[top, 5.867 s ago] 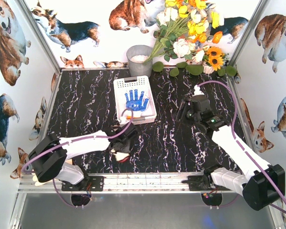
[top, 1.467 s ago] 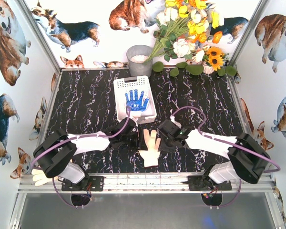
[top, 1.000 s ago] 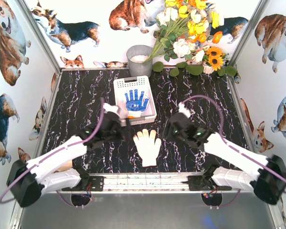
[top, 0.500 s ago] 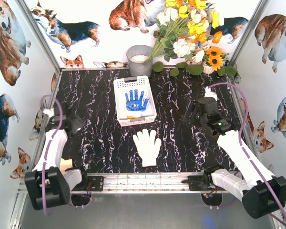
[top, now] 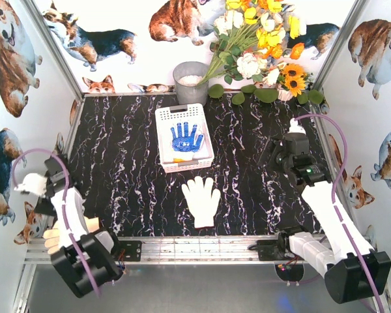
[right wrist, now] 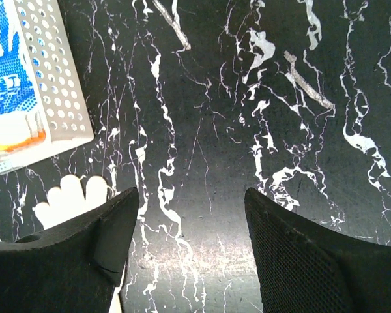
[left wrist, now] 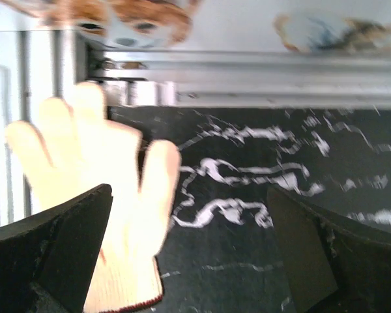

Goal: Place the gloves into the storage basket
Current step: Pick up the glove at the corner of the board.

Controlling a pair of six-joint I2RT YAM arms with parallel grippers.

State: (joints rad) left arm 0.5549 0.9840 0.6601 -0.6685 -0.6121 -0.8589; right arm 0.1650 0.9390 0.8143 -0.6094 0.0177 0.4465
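Observation:
A white glove [top: 200, 199] lies flat, fingers pointing away, on the black marble table just in front of the storage basket [top: 176, 109]. A blue-dotted glove [top: 186, 137] rests inside the basket, over another with orange trim [right wrist: 16, 140]. A pale yellow glove [top: 50, 238] lies at the table's near left corner. My left gripper [left wrist: 189, 251] hangs open over that corner, and the yellow glove [left wrist: 85, 176] lies under its left finger. My right gripper [top: 281, 155] stands open and empty over bare table to the right of the white glove, whose fingertips [right wrist: 72, 194] show beside its left finger.
A round grey bucket [top: 190, 81] and a flower bouquet [top: 260, 45] stand at the back wall. Aluminium frame rails [left wrist: 247, 72] and corgi-print walls close in the table on the left, right and back. The basket's perforated wall [right wrist: 58, 91] lies far left of the right gripper.
Both arms have drawn away from the white glove, which now lies spread flat. The left arm swung out to the near left corner, the right arm to the right, opening wider.

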